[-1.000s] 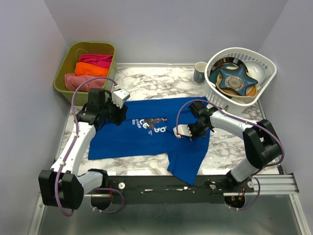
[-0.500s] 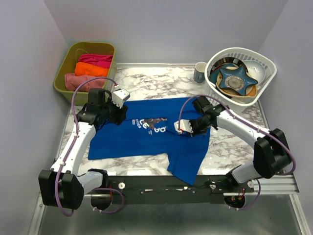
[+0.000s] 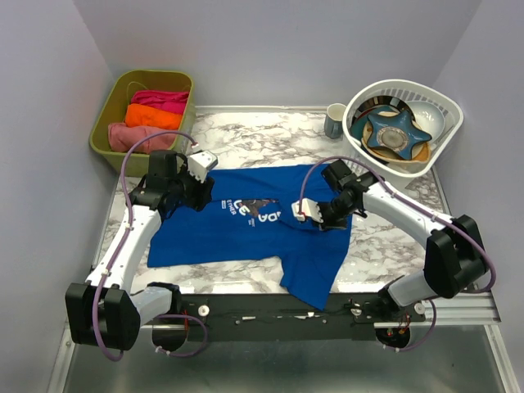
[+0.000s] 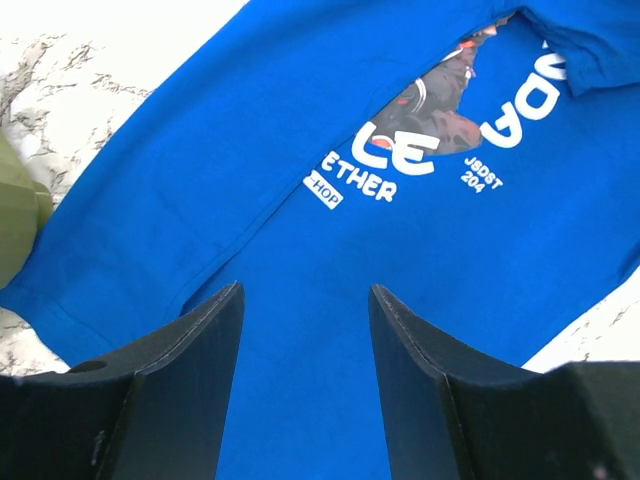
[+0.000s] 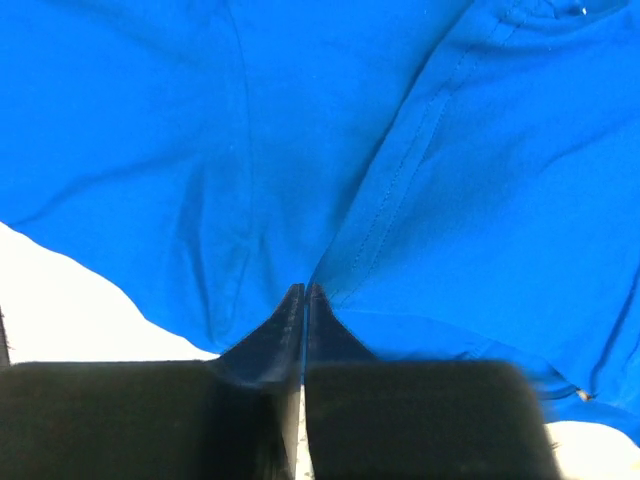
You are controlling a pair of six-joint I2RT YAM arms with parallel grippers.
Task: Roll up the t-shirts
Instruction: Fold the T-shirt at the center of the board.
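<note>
The soft, limp t-shirt (image 3: 237, 233) should bunch easily; right gripper (image 5: 304, 289) pinches its fold shut, left gripper (image 4: 305, 293) hovers parted.

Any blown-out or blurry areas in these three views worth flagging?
Top external: evenly lit, sharp, soft shadows only. Left wrist: marble table washed out toward white, t-shirt lettering crisp. Right wrist: table fully blown white, right fingers soft-edged, featureless black.
</note>
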